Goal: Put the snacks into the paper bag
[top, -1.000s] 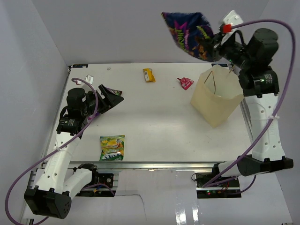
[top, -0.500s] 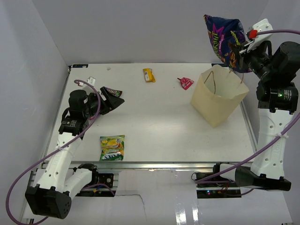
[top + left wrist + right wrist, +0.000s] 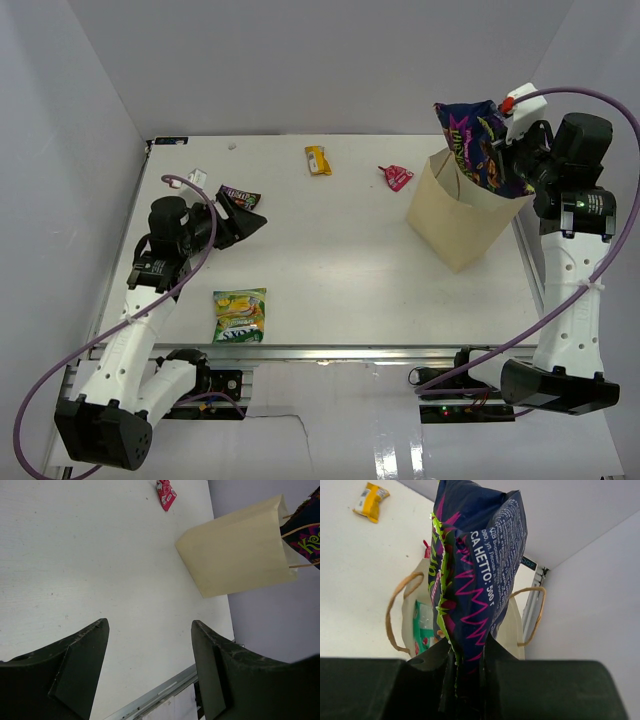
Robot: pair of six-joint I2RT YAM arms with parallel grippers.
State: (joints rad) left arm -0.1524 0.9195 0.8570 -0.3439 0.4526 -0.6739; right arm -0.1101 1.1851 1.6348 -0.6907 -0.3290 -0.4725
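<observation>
Top: right gripper (image 3: pixel 515 150) clamped on large dark blue-purple bag (image 3: pixel 475 140), lower end at mouth of upright paper bag (image 3: pixel 460 215); left gripper (image 3: pixel 245 215) beside small brown packet (image 3: pixel 240 193).
Left wrist: jaws wide apart, nothing between.
Right wrist: teal-white bag (image 3: pixel 423 625) inside paper bag.

White table (image 3: pixel 340 250) is sitting inside pale walls (image 3: pixel 300 60). A small white tag (image 3: pixel 197 175) is lying near the table's far-left corner, and a metal rail (image 3: pixel 330 353) is running along the table's near edge.
</observation>
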